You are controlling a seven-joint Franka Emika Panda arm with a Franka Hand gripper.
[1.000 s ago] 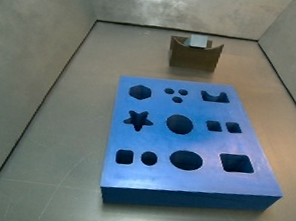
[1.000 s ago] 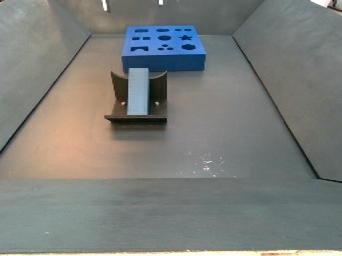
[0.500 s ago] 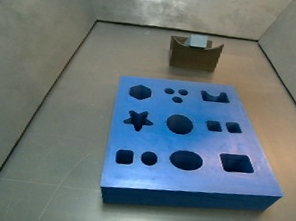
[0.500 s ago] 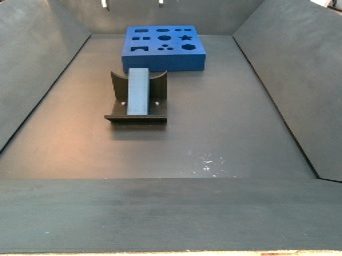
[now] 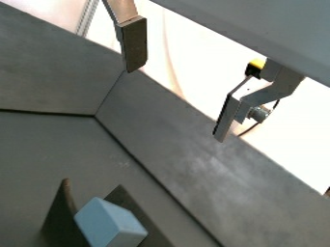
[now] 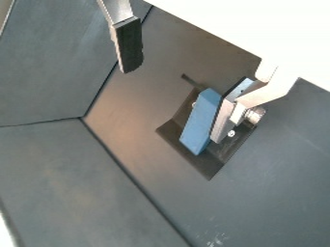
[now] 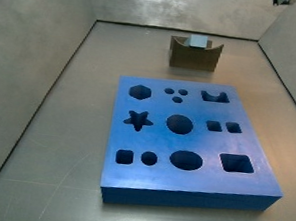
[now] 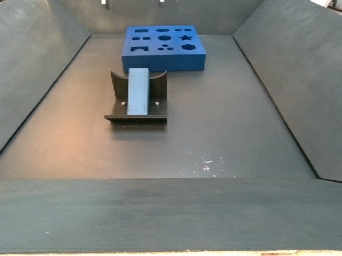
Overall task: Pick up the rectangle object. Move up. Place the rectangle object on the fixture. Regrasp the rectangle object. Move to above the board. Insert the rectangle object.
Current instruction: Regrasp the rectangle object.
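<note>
Fixture: a small dark holder (image 8: pixel 136 98) standing on the grey floor, left of centre in a side view; in a side view (image 7: pixel 195 54) it sits at the far end of the floor, beyond the board. It also shows in both wrist views (image 6: pixel 209 135).

Rectangle object: a light blue-grey block (image 8: pixel 136 92) lying along the fixture, resting in its notch. In a side view only its end face (image 7: pixel 198 41) shows above the fixture's top. A wrist view shows it as a long pale bar (image 6: pixel 202 120) on the dark holder; a wrist view shows one end of it (image 5: pixel 108 223) from close by.

Board: a thick bright blue slab (image 7: pixel 191 183) with star, hexagon, round and square holes, flat on the floor nearer the camera than the fixture. In a side view (image 8: pixel 164 61) it lies at the far end of the floor, well apart from the fixture.

Hand: the hand (image 6: pixel 184 63) is up above the floor, clear of the block and fixture, and appears in the wrist views (image 5: pixel 180 79), with a bit of it at the top right edge of a side view. Its two fingers (image 6: pixel 127 43) stand wide apart with nothing between them; one finger's dark pad (image 5: pixel 131 43) is plain to see.

Floor: dull grey metal (image 8: pixel 201 140) with sloped walls on each side.
</note>
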